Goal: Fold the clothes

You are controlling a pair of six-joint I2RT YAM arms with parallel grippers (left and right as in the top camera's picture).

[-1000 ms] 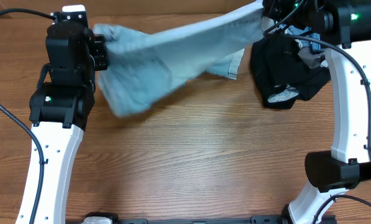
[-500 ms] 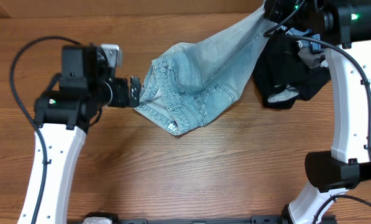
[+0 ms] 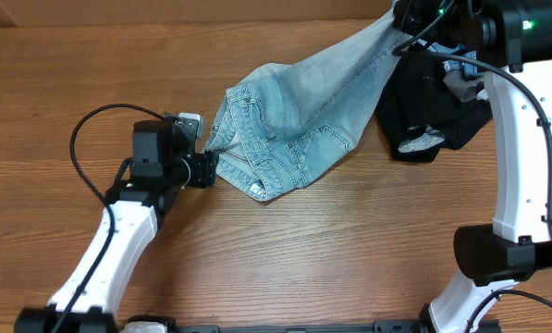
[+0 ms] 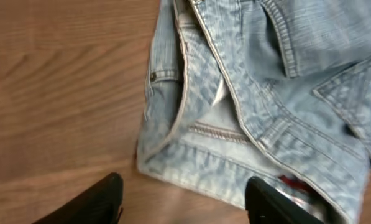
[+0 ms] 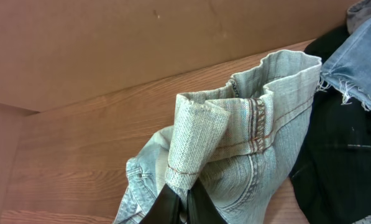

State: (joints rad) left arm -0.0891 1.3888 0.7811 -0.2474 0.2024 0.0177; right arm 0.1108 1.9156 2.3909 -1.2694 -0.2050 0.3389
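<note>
A wooden table (image 3: 349,268) fills the view, its near half bare. Towards the left edge the left gripper (image 3: 209,169) lies low, fingers spread and holding nothing, its tips just short of the waistband (image 4: 191,134). I judge it is lined up to pinch that edge. The pale jeans (image 3: 294,120) bunch at mid-table and run up to the far right corner. There the right gripper (image 5: 185,208) is clamped on the legs below the hems (image 5: 260,118), probably so the cloth can be stretched flat for folding. A black garment (image 3: 423,111) and a frayed denim piece (image 5: 359,62) lie heaped beside it, below the cardboard wall (image 5: 110,43).
</note>
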